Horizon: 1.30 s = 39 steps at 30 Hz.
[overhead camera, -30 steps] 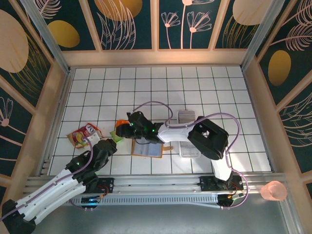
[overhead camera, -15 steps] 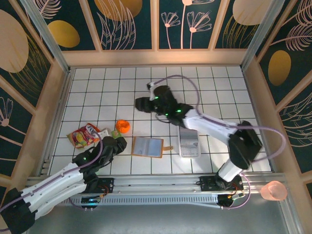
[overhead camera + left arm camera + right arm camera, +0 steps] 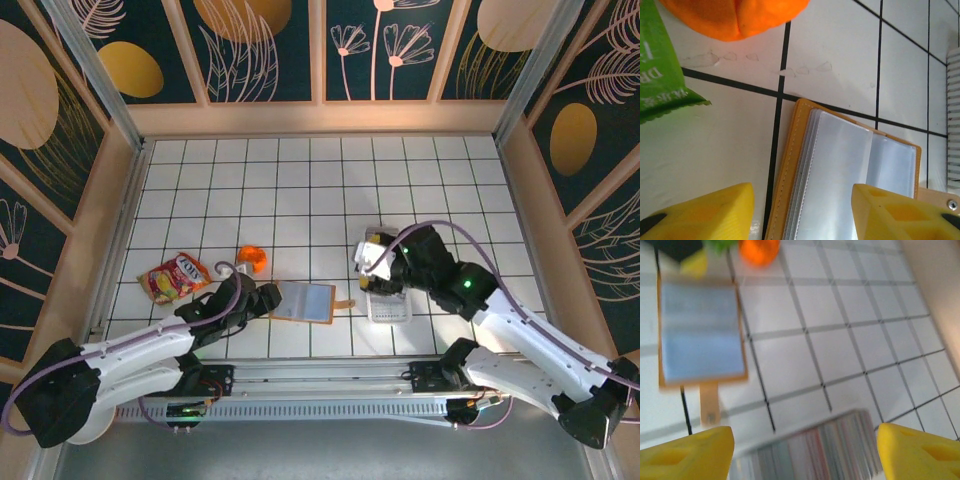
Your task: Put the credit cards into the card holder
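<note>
Just left of the card holder (image 3: 303, 302), the left gripper (image 3: 268, 298) is set low over the tiled table (image 3: 480, 200). In the left wrist view its fingers (image 3: 700, 215) are seen moderately spread. One is over bare tile beside the holder's tan spine edge and the other over the clear pockets, with nothing clasped between them. That stance is judged to be meant for steadying the holder while a card is fed in.

The holder itself is laid open and flat, pockets turned upward and clasp tab (image 3: 343, 303) pointing to its right, so that a pocket mouth can be reached from above. To the right of the holder, just beyond the tab, the credit cards (image 3: 390, 300) are stood on edge as a row in a clear tray (image 3: 390, 320), which leaves their top edges free to be pinched. Above that row the right gripper (image 3: 375, 268) is held with its fingers (image 3: 920, 450) widely parted and empty, though that wrist view is blurred. No card is made out in the holder, so a first pick is judged to be the step in hand.

Behind the holder's left corner an orange object (image 3: 252, 260) and a green packet (image 3: 665, 65) are found close by, and a red-yellow snack packet (image 3: 172, 277) lies further left. Bare tile is seen behind the holder and between it and the tray, so open room is offered there for carrying a card across. In front of the holder little room is available.
</note>
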Motion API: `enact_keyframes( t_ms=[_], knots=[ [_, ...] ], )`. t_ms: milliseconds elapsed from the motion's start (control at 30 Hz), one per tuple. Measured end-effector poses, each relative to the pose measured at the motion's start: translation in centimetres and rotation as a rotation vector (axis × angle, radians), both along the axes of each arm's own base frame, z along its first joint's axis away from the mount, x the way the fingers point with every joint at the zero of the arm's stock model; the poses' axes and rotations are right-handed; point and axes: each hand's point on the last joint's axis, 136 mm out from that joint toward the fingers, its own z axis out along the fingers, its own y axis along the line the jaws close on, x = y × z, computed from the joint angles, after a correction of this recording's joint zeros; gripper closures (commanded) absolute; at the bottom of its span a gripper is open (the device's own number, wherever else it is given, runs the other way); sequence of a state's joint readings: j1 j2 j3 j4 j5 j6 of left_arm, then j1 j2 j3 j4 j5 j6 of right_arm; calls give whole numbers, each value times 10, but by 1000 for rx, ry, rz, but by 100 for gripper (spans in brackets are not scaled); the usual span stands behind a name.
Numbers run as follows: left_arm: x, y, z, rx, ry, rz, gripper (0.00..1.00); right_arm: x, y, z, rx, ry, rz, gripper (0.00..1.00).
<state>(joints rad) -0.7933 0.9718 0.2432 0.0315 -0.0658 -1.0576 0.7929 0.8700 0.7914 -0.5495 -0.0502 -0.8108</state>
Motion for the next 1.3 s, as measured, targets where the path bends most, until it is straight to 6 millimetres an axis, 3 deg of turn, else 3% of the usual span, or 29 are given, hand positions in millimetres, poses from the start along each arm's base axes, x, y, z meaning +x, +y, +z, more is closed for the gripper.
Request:
enact_keyframes(
  t_ms=[133, 533, 967, 1300],
  knots=[
    [-1, -6, -1, -15, 7, -26, 47, -10, -20, -42, -198, 23, 69, 23],
    [-7, -10, -11, -7, 50, -57, 46, -9, -48, -110, -463, -8, 150, 13],
    [-7, -11, -11, -5, 47, -63, 47, 22, -53, -125, -578, -139, 108, 11],
    [-6, -12, -5, -22, 29, -64, 47, 25, -51, -131, -600, -148, 117, 16]
  ],
)
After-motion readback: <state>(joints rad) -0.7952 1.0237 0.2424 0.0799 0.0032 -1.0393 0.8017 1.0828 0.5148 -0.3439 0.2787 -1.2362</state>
